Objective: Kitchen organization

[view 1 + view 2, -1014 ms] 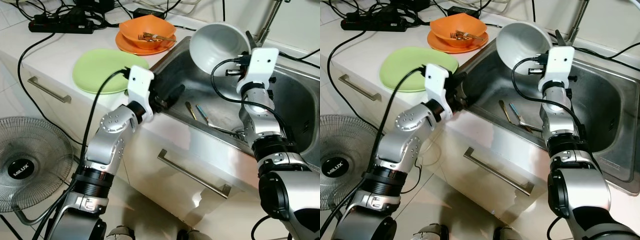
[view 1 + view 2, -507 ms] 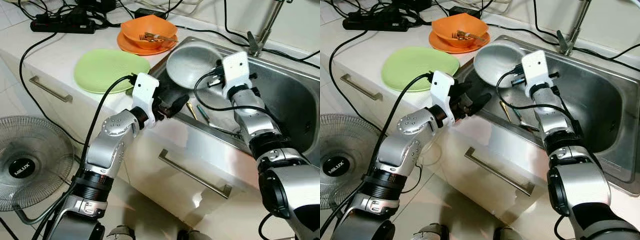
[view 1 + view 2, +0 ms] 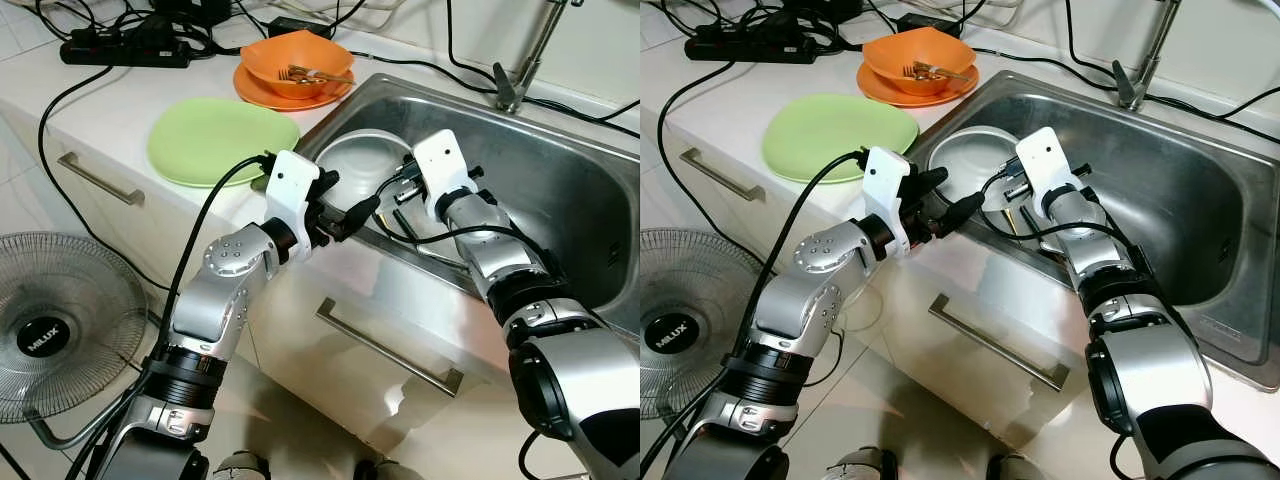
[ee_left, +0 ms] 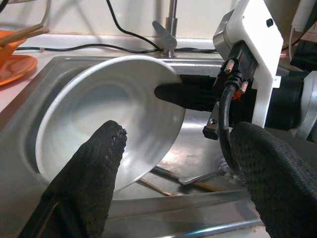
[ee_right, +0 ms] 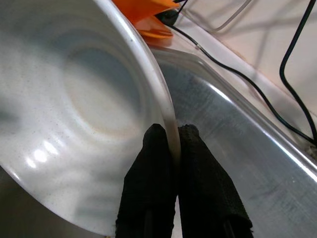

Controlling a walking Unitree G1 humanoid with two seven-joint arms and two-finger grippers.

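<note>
Right gripper (image 5: 171, 148) pinching rim of white ceramic bowl (image 3: 365, 165) inside stainless steel sink (image 3: 560, 160); left gripper (image 4: 178, 163) spread wide. Lower gently, avoiding cutlery (image 3: 1012, 222).

Glossy speckled bowl (image 5: 74, 114); brushed steel sink (image 3: 590, 190).

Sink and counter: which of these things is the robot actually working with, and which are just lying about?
In use:
- white bowl, its rim pinched by the right pincer
- sink
- left pincer, open at the sink's edge

Lying about:
- green plate
- orange bowl
- fan
</note>
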